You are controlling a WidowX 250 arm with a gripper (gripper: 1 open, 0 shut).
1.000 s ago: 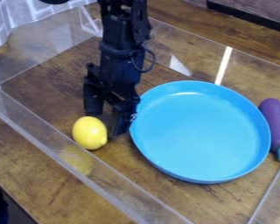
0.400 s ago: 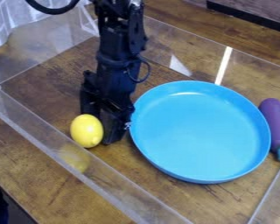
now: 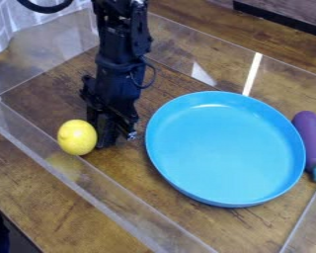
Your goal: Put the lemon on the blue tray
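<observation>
A dark wooden table (image 3: pixel 42 188) carries a clear plastic enclosure (image 3: pixel 29 124). The lemon (image 3: pixel 78 136), small, smooth and bright yellow, rests on the wood just left of the gripper (image 3: pixel 111 135), apart from the blue tray (image 3: pixel 227 146); an eggplant (image 3: pixel 310 141) lies beyond the tray's right rim. Whether the gripper's jaws are together cannot be told

I work in what looks like a robotics lab test cell: a dark wooden worktop (image 3: pixel 42 212) under my jaws, fenced by clear acrylic walls (image 3: pixel 29 74), with toy-like props, a lemon (image 3: pixel 78 136), blue tray (image 3: pixel 227 148) and eggplant (image 3: pixel 310 141), beside my jaws.
</observation>
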